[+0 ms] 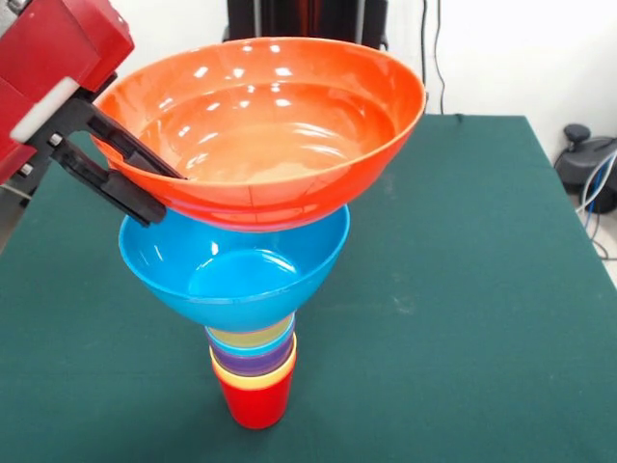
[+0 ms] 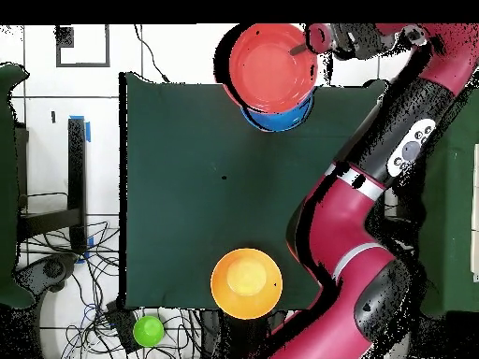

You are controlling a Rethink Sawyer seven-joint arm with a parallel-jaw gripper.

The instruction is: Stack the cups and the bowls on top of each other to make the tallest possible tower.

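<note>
Tower (image 1: 253, 318): stands on the green table (image 1: 463, 318), lower centre of the front view. In the overhead view it sits at the table's top edge, right of centre.
Base: red cup (image 1: 254, 400), upright, mouth up, on the cloth.
Nested cups: stacked in the red one, only rims showing. From the bottom up: yellow-orange, purple (image 1: 253, 362), blue (image 1: 253, 347), pale yellow.
Blue bowl (image 1: 231, 265): large, mouth up, sitting in the top cup; leans a little toward frame left.
Orange bowl (image 1: 270, 135): widest piece, held in the air above the blue bowl; tilted, right rim higher than left. From overhead it reads red-orange and covers most of the blue bowl, which shows only as a crescent at its lower edge.
Gripper (image 1: 145, 188): comes in from the upper left of the front view, red body with black fingers (image 1: 106, 183). Fingers clamped across the orange bowl's left wall at the rim, one inside, one outside.
Arm (image 2: 374, 215): overhead, runs from the bottom right up the right side of the frame to the tower.
Yellow-orange bowl (image 2: 246, 283): large, mouth up, alone at the table's bottom edge in the overhead view, well apart from the tower.
Off the table: small green round object (image 2: 148, 330) at lower left overhead, among cables (image 2: 84, 308) on the floor.
</note>
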